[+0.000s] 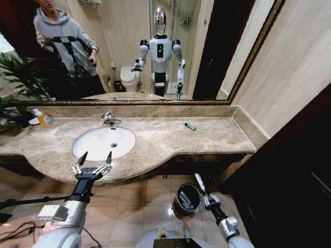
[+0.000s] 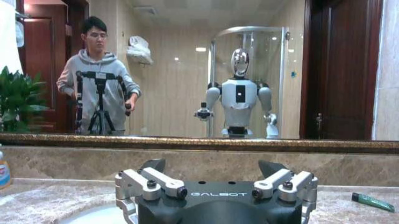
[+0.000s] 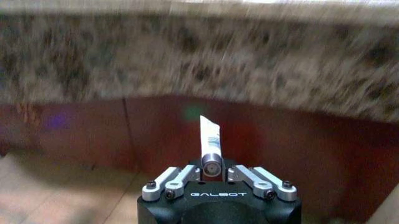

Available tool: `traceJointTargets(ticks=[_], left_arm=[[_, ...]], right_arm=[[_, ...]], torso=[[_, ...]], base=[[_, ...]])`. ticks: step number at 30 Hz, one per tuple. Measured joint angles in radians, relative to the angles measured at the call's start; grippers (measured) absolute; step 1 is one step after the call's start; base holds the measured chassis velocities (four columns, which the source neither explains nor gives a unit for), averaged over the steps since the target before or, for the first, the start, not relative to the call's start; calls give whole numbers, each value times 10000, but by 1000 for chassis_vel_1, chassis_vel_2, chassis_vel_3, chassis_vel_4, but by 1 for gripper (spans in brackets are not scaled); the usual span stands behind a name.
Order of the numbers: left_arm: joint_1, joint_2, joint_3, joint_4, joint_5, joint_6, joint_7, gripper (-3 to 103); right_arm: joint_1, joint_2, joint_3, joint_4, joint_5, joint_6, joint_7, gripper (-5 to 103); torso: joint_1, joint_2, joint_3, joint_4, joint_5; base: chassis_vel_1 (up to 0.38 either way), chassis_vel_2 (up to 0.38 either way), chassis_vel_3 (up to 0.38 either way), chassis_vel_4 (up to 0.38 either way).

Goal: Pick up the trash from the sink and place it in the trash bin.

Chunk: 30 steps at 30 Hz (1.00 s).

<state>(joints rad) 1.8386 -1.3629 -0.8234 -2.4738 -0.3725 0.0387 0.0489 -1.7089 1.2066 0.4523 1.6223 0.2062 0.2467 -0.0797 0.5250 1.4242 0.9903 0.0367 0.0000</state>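
I see right gripper (image 3: 212, 173) clamped on white tube (image 3: 210, 137) with blue print, just beside black trash bin (image 1: 186, 199). Left gripper (image 1: 94, 157) spread wide, near sink (image 1: 85, 144) front rim. Green tube (image 1: 190, 126) well apart.

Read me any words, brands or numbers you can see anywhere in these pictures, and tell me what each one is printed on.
"GALBOT": on the black body of the left gripper, white letters, left wrist view.
"GALBOT": on the black body of the right gripper, right wrist view.
Blue print on the white tube held in the right gripper: too blurred to read.
Label on the orange-yellow bottle: too small to read.
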Motion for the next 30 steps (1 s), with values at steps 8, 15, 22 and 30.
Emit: traceJointTargets(ticks=[8, 15, 22, 30], left_arm=[[0, 0, 0, -1, 1, 0, 0, 100], [0, 0, -1, -1, 0, 0, -1, 100], [0, 0, 0, 0, 0, 0, -1, 100], [0, 1, 0, 0, 0, 0, -1, 100]], right_arm=[[1549, -39, -785, -1800, 247, -1739, -162, 17], [2800, -173, -1131, -3472, -13, -2206, -411, 17], [3997, 80, -1347, -5388, -656, -1936, -515, 17], [5057, 708, -1312, -7404, -1491, -1586, -903, 17]], torso=[[1, 0, 1, 2, 1], [1, 0, 1, 1, -1], [1, 0, 1, 2, -4], [1, 0, 1, 1, 0]], base=[[0, 0, 0, 0], [0, 0, 0, 0], [0, 0, 0, 0], [0, 0, 0, 0]])
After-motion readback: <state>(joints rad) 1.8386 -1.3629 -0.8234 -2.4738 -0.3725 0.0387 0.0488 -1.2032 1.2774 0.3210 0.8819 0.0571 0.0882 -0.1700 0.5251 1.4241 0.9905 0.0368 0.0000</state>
